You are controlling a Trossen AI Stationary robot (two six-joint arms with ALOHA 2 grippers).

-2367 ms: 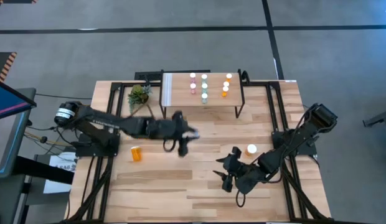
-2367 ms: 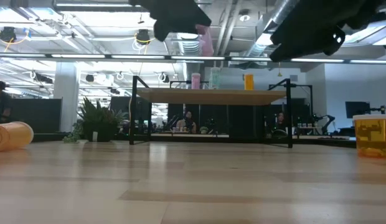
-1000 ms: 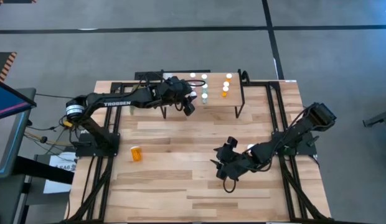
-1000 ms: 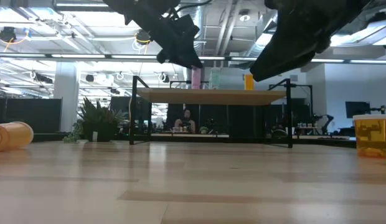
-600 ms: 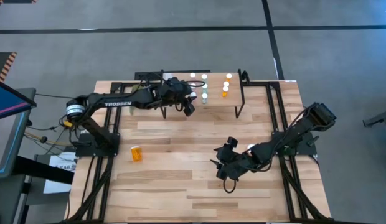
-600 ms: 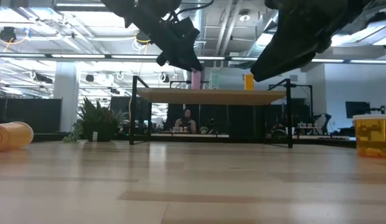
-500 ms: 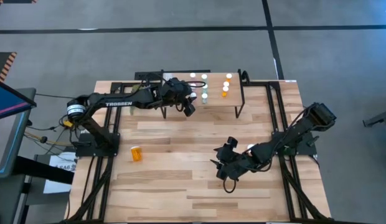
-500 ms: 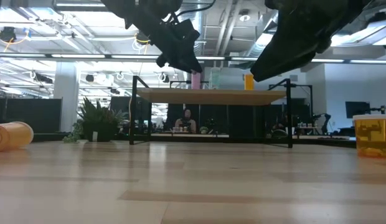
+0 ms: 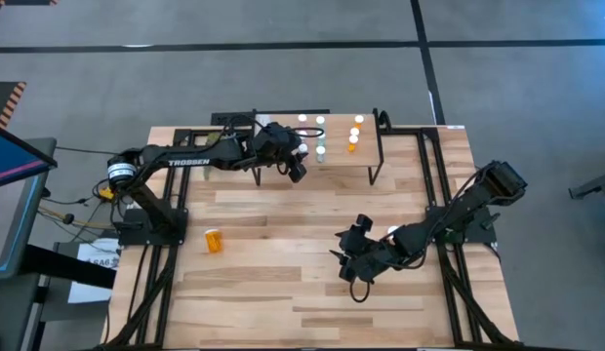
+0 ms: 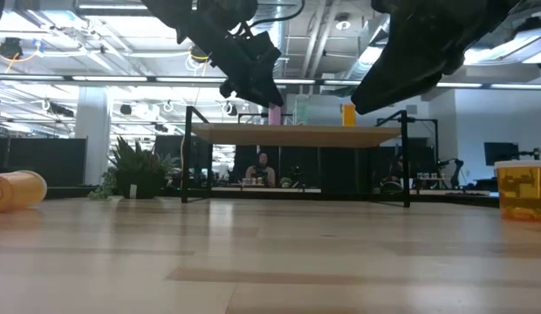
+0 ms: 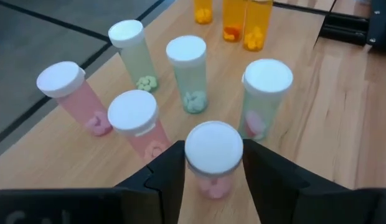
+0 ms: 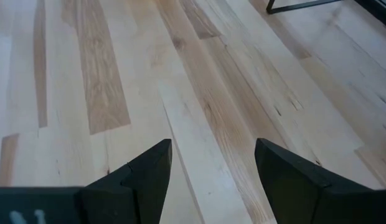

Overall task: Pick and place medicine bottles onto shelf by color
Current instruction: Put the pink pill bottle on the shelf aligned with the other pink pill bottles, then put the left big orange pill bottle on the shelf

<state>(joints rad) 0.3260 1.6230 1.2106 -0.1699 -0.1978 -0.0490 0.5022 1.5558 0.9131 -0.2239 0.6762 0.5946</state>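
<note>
left gripper (image 11: 213,180) carried pink bottle (image 11: 213,158) to shelf (image 9: 283,156) | fingers loosely flank it | light, slick; grip mid-body

Left gripper (image 9: 301,156) reaches far forward; right gripper (image 9: 343,269) hovers low, jaws spread.

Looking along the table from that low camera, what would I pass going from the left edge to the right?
An orange bottle lying on its side → the green plant → the shelf, carrying a pink bottle, a teal bottle and an orange bottle → an upright orange bottle at the far right.
</note>
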